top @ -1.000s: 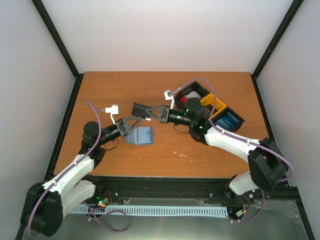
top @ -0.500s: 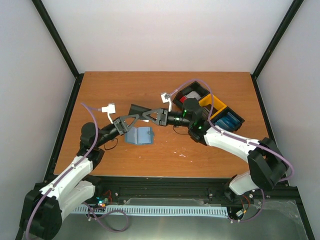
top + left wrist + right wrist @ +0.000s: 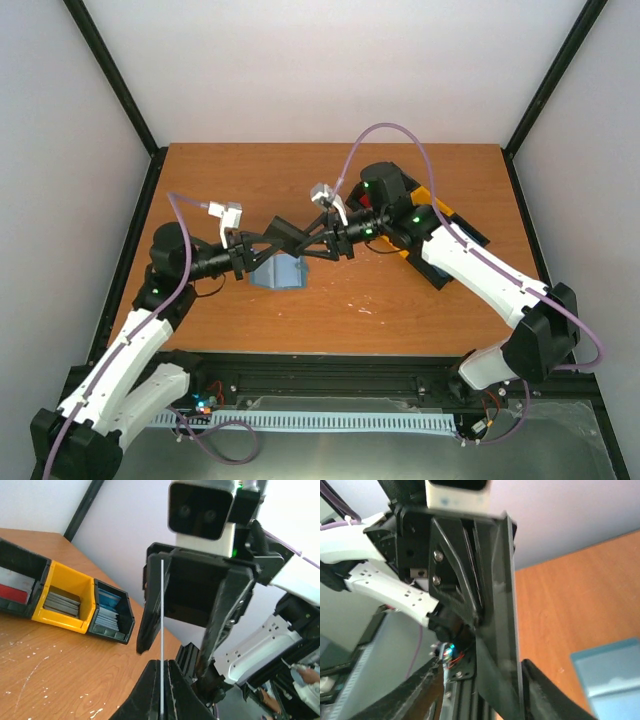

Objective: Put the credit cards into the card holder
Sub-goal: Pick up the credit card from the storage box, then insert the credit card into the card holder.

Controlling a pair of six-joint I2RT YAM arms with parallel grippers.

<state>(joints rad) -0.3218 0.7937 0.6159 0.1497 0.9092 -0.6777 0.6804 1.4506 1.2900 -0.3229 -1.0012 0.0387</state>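
A credit card (image 3: 284, 231), dark grey from above, hangs in the air over the table between both grippers. My left gripper (image 3: 272, 239) is shut on its near edge; in the left wrist view the card (image 3: 162, 610) stands edge-on as a thin pale line rising from the closed fingertips (image 3: 162, 663). My right gripper (image 3: 303, 243) is open, its fingers standing either side of the card (image 3: 496, 605) without pinching it. The blue-grey card holder (image 3: 281, 273) sits on the table just below the grippers, and its corner (image 3: 612, 672) shows in the right wrist view.
A black-and-yellow three-compartment tray (image 3: 443, 216) sits at the back right, largely hidden under the right arm. In the left wrist view its bins (image 3: 65, 600) hold red, grey and blue cards. White scuff marks (image 3: 365, 305) dot the wood.
The left gripper closed on the card while the right gripper, which had held it, opened. Both arms shifted slightly, and the right arm's elbow rose over the tray.
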